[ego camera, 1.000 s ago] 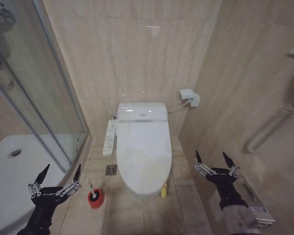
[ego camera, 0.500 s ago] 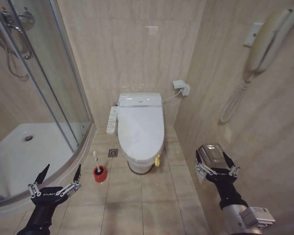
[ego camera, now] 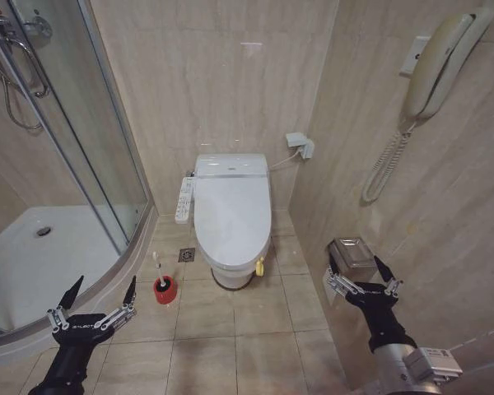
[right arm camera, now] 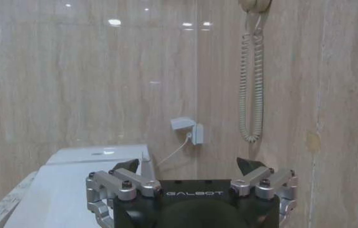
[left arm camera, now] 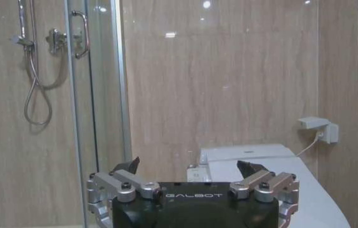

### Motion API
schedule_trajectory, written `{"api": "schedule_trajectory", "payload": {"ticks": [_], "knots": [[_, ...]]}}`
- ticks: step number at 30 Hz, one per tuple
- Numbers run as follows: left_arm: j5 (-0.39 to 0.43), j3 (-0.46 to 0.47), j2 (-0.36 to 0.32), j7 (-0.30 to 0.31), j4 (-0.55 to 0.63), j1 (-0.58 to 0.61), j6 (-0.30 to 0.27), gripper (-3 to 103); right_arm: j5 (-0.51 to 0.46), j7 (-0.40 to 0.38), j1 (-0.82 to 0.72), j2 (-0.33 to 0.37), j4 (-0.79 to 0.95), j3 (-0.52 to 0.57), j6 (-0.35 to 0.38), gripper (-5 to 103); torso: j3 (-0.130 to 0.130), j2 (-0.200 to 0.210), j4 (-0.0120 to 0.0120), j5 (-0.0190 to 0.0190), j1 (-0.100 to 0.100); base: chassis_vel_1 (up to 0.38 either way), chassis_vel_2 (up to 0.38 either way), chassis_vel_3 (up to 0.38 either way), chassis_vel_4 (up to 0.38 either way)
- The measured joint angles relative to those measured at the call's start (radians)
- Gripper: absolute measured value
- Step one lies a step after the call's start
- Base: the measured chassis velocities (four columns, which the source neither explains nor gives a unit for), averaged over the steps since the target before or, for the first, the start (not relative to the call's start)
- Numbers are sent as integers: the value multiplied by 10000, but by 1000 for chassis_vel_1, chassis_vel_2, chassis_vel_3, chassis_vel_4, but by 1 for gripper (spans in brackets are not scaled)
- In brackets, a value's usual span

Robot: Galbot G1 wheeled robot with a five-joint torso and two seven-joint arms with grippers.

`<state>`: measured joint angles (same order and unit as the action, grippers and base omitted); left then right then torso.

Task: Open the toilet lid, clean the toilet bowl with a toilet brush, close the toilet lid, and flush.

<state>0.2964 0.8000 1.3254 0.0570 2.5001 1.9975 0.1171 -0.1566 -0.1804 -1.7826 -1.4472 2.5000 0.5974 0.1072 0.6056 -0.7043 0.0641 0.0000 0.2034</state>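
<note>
Beige stone tile is covering the walls and floor in the head view; I am looking down at the toilet lid (ego camera: 232, 212), which is lying shut over the bowl against the back wall. Its yellow loop strap (ego camera: 260, 267) is hanging at the front edge. The long white remote panel (ego camera: 184, 200) is sitting along the toilet's left side. On the floor just left of the toilet's front, the toilet brush (ego camera: 159, 271) is standing in its red cup holder (ego camera: 165, 290), handle leaning slightly. The shower tray (ego camera: 33, 255) and glass door (ego camera: 74, 123) are filling the left. A wall phone (ego camera: 432, 62) with coiled cord is hanging on the right wall, a metal paper holder (ego camera: 352, 253) below it.

I am holding the left gripper (ego camera: 96, 299) low at the left, fingers spread wide, nothing between them, well apart from the brush. The right gripper (ego camera: 361, 277) is hovering low at the right, just in front of the paper holder, also spread wide and empty.

Left wrist view: the left gripper (left arm camera: 189, 167) is showing its fingers wide apart; beyond it the toilet lid (left arm camera: 306, 190) is lying closed, with the shower hose (left arm camera: 36, 80) behind glass.

Right wrist view: the right gripper (right arm camera: 190, 166) is gaping wide, the closed lid (right arm camera: 71, 190) beyond, the phone cord (right arm camera: 251, 90) dangling on the wall
</note>
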Motion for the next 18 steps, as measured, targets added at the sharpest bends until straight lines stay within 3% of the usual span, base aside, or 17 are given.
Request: {"api": "schedule_trajectory", "payload": {"ticks": [18], "knots": [[0, 0, 0, 0, 0, 0, 0, 100, 0, 0, -1, 0, 0, 0, 0, 100, -2, -2, 0, 0, -6, 0, 0, 0, 0]]}}
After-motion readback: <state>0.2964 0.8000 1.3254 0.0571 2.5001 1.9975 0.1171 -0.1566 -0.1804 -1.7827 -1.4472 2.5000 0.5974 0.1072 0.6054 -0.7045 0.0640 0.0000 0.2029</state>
